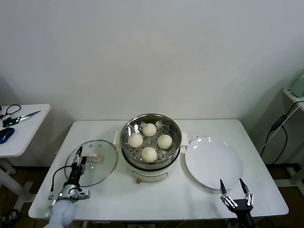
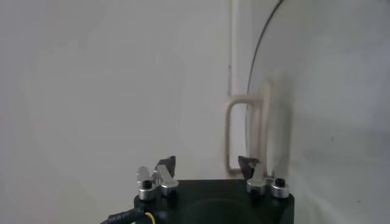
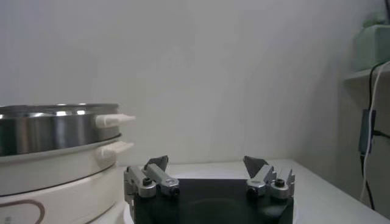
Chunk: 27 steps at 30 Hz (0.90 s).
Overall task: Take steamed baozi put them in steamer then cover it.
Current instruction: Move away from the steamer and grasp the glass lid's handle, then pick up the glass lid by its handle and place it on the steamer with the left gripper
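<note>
Several cream-white baozi (image 1: 149,129) sit on the perforated tray inside the steel steamer (image 1: 173,130) at the table's middle. The steamer has no lid on it. The clear glass cover (image 1: 102,168) lies flat on the table to its left, with its white handle (image 1: 93,156) up. My left gripper (image 1: 79,154) is open and empty, low over the cover's left part and just left of the handle. In the left wrist view the handle (image 2: 250,131) stands just beyond the open left gripper (image 2: 207,163). My right gripper (image 1: 236,190) is open and empty near the table's front edge.
A flat white plate (image 1: 213,161) lies right of the steamer, just behind my right gripper. The right wrist view shows the steamer wall (image 3: 55,131) beside the right gripper (image 3: 206,161). A side table (image 1: 19,137) with scissors stands far left.
</note>
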### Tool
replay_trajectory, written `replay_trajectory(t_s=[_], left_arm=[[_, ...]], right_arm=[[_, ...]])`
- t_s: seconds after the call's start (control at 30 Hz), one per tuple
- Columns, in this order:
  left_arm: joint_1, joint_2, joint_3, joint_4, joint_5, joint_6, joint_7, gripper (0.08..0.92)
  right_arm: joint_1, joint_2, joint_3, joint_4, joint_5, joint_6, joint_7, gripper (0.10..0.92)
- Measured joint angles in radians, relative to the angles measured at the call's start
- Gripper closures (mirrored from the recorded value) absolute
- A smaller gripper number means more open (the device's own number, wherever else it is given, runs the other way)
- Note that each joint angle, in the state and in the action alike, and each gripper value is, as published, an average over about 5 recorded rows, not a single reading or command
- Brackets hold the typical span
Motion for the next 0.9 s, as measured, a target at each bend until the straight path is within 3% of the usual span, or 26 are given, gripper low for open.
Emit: replay_trajectory(t_s=[0.5, 0.6, 0.9], left_arm=[[-0.021, -0.012, -0.007, 0.041, 0.020, -0.006, -0.006, 0.819], [-0.017, -0.011, -0.007, 0.034, 0.014, -0.002, -0.001, 0.857], [0.017, 0.021, 0.014, -0.065, -0.087, 0.029, 0.050, 0.858]], right_arm=[[-0.005, 0.005, 0.002, 0.014, -0.001, 0.002, 0.004, 0.203], [-0.004, 0.007, 0.003, 0.019, -0.001, 0.000, 0.007, 0.203], [-0.001, 0.005, 0.009, 0.030, 0.000, -0.005, 0.013, 0.203]])
